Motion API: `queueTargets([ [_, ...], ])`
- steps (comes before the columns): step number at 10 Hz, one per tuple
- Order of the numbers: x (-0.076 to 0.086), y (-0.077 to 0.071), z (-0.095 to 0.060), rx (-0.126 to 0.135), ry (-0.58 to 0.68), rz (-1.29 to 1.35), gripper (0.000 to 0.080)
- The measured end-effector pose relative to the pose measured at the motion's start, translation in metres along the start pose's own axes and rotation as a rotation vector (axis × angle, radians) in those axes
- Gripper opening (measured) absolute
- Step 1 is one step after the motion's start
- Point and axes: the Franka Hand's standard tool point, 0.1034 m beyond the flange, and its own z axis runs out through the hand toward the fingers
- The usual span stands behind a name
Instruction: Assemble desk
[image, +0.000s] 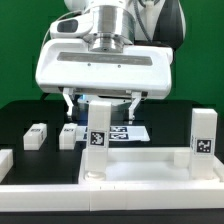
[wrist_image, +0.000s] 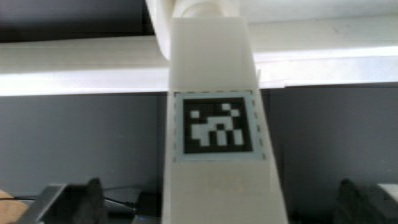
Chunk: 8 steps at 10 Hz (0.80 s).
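White leg post (image: 97, 135) stands upright on the slab (image: 140, 162), long axis vertical. Claw (image: 101, 104) straddles its top, jaws wide, not gripping. Second post (image: 203, 135) stands upright at the slab's other end.

Black table (image: 20, 115) carries desk slab (image: 150, 158), two loose leg posts (image: 37, 136), marker board (image: 136, 132).

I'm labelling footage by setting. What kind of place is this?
Probably a robotics lab bench: a robot hand hangs over a black table, the upright white leg post carries a printed tag, and a plain green backdrop stands behind.
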Motion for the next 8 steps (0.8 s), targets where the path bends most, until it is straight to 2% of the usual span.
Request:
queueTargets([
  [1, 0.000, 0.001, 0.000, 0.002, -0.010, -0.005, 0.0649],
  [2, 0.002, 0.007, -0.003, 0.018, -0.081, -0.015, 0.0649],
  [3, 0.009, 0.012, -0.011, 0.043, -0.140, -0.010, 0.0649],
  [4, 0.012, 0.010, -0.019, 0.076, -0.222, 0.003, 0.0649],
  [5, 0.020, 0.011, -0.021, 0.085, -0.235, 0.006, 0.0649],
  [6, 0.017, 0.008, -0.018, 0.090, -0.256, 0.007, 0.0649],
  [7, 0.012, 0.004, -0.017, 0.117, -0.371, 0.013, 0.0649],
  [8, 0.018, 0.002, -0.014, 0.128, -0.413, 0.013, 0.0649],
])
